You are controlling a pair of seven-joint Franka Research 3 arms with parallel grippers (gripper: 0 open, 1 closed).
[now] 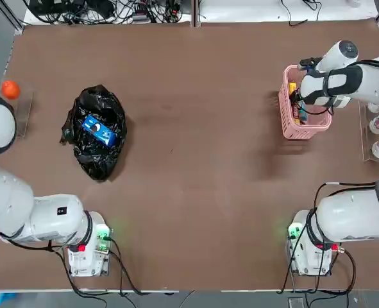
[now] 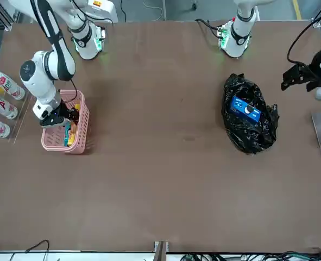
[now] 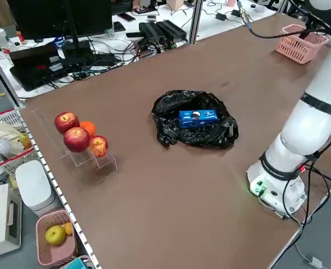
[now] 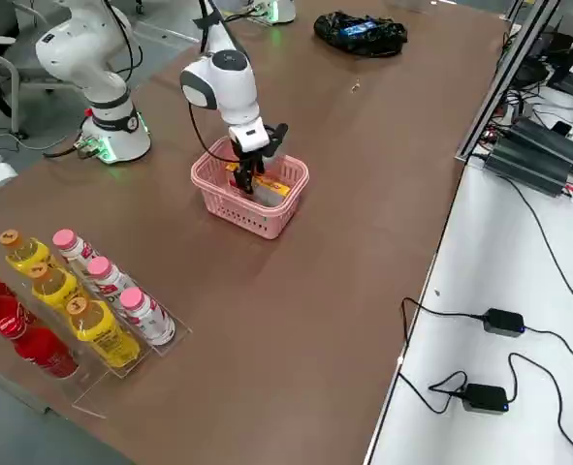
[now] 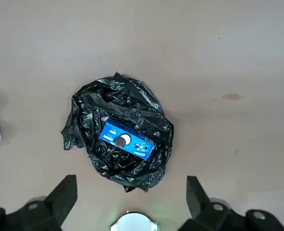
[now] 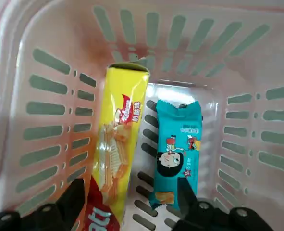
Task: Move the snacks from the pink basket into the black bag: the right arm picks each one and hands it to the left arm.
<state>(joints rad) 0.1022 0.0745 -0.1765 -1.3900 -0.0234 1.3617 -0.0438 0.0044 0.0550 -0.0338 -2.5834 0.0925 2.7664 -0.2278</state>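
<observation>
My right end effector hangs inside the pink basket, fingers spread and gripping nothing, over two snacks lying side by side with their long axes along the basket's length: a narrow yellow cardboard box with red marks and a smaller teal packet with crimped ends. The basket is slotted pink plastic. My left end effector hovers wide open above the wrinkled, shiny black bag on the desk, where the blue packet lies slantwise.
</observation>
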